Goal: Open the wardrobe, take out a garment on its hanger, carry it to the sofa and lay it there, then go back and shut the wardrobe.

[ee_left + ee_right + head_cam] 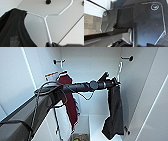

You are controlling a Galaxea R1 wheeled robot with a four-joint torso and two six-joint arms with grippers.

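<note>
Head view showed the wardrobe point(90, 62) standing open, its white walls close on both sides, and the left gripper point(115, 82) reaching across to the black garment point(114, 114) hanging at the right, a dark red garment point(70, 97) beside it. I could not tell how far the fingers were parted, though they sat at the hanger point(47, 26) stem. The cloth looked soft and light; the stiff thin hanger seemed the place to grip.

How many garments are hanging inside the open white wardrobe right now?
2: a dark red garment hangs at the left, and a long black garment at the right by the left gripper. Others may be hidden.
</note>
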